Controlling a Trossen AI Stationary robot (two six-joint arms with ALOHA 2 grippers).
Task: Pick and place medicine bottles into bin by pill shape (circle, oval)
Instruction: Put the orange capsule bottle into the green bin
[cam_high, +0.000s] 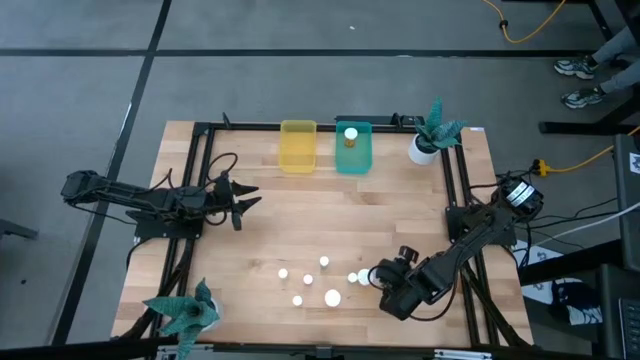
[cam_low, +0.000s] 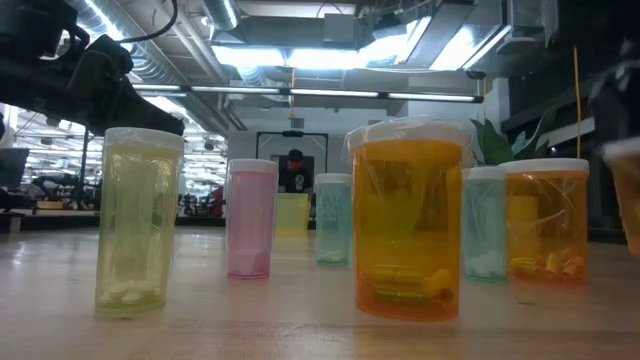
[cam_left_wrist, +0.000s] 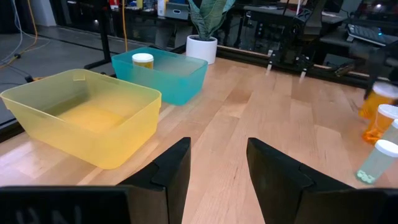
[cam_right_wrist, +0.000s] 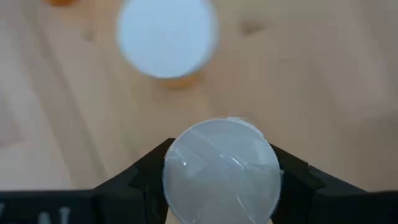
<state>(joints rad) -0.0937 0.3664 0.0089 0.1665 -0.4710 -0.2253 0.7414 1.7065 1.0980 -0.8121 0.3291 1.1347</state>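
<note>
Right hand set around a white-capped bottle at the 5 o'clock corner of the desk

The right hand (cam_right_wrist: 221, 180) is seen from above with its two fingers touching opposite sides of an upright bottle (cam_right_wrist: 221, 171), so a grip on it is judged made or all but made; the long axis stands vertical. The teal bin (cam_high: 353, 148) and yellow bin (cam_high: 298, 146) lie side by side toward 12 o'clock. The left hand (cam_left_wrist: 216, 171), half open and empty, waits at 9 o'clock, nearer the bins.
</note>
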